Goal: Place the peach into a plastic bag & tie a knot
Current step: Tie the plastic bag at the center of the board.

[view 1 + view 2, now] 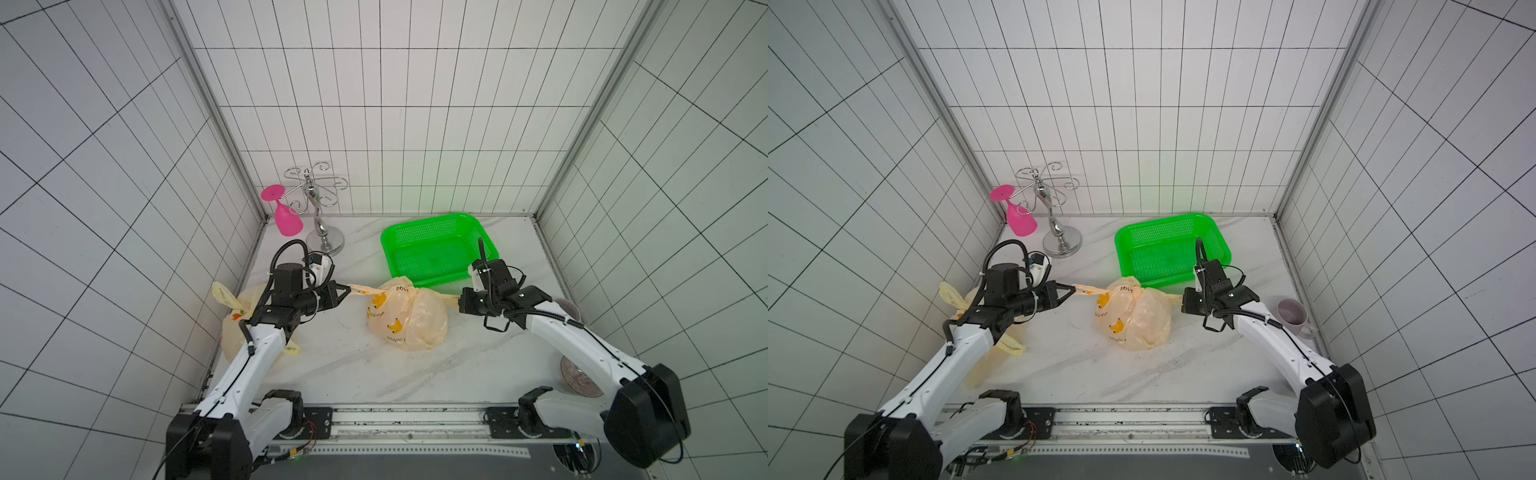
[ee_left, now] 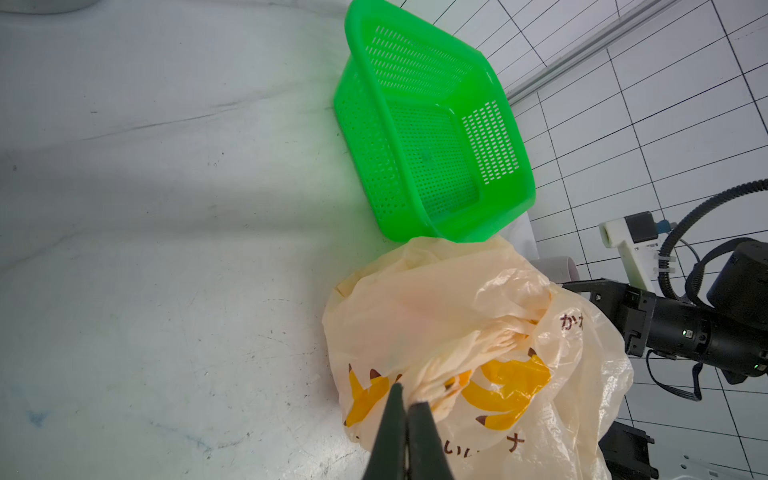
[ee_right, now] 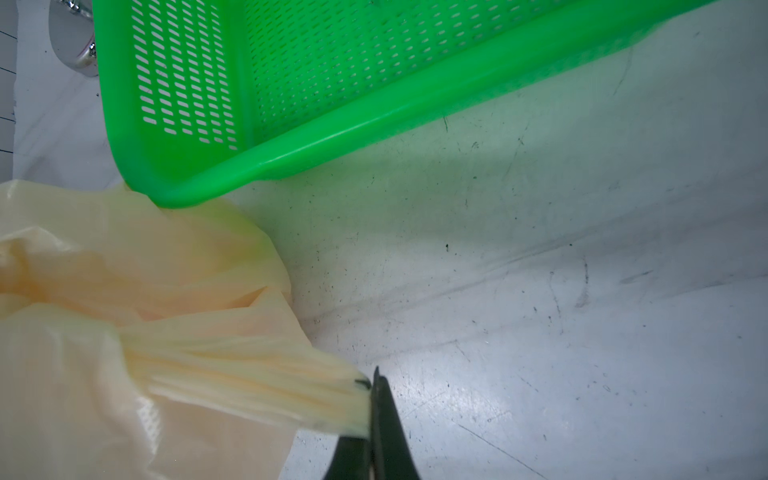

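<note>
A pale orange plastic bag [image 1: 409, 318] [image 1: 1133, 316] with banana prints lies bulging in the middle of the marble table. Its two handles are stretched out to opposite sides. My left gripper [image 1: 349, 290] [image 1: 1073, 289] [image 2: 407, 401] is shut on the twisted left handle [image 2: 457, 365]. On the other side, my right gripper [image 1: 458, 302] [image 1: 1182, 301] [image 3: 370, 390] is shut on the flattened right handle [image 3: 249, 374]. The handles part at the bag's top [image 2: 523, 328]. The peach is hidden; I cannot see it through the plastic.
A green basket [image 1: 432, 280] [image 2: 519, 137] [image 3: 332, 141] touches the bag's far side. A second plastic bag [image 1: 232, 328] lies under my left arm. A silver rack [image 1: 320, 208] with a hanging pink glass [image 1: 286, 220] stands back left. A mug [image 1: 1293, 316] sits by the right wall.
</note>
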